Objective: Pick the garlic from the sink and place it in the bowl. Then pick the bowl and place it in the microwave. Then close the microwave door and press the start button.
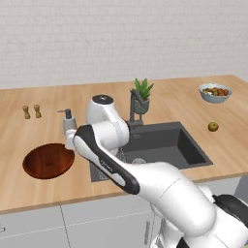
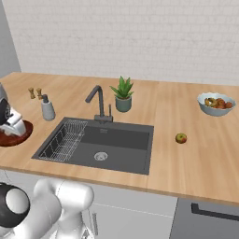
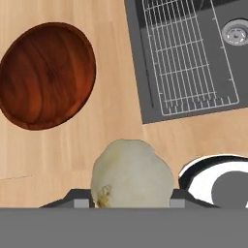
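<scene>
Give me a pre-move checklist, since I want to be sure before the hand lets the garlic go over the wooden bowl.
1. Garlic gripped in the hand: ok.
2. Garlic out of the sink: ok.
3. Bowl upright and empty: ok.
4. Hand directly above the bowl: not ok, counter lies below the garlic in the hand view.
5. Soap dispenser out of the path: ok.

Wooden counter (image 2: 186, 163), bowl (image 1: 48, 161), fruit bowl (image 2: 215, 103), plant (image 2: 123, 94)
</scene>
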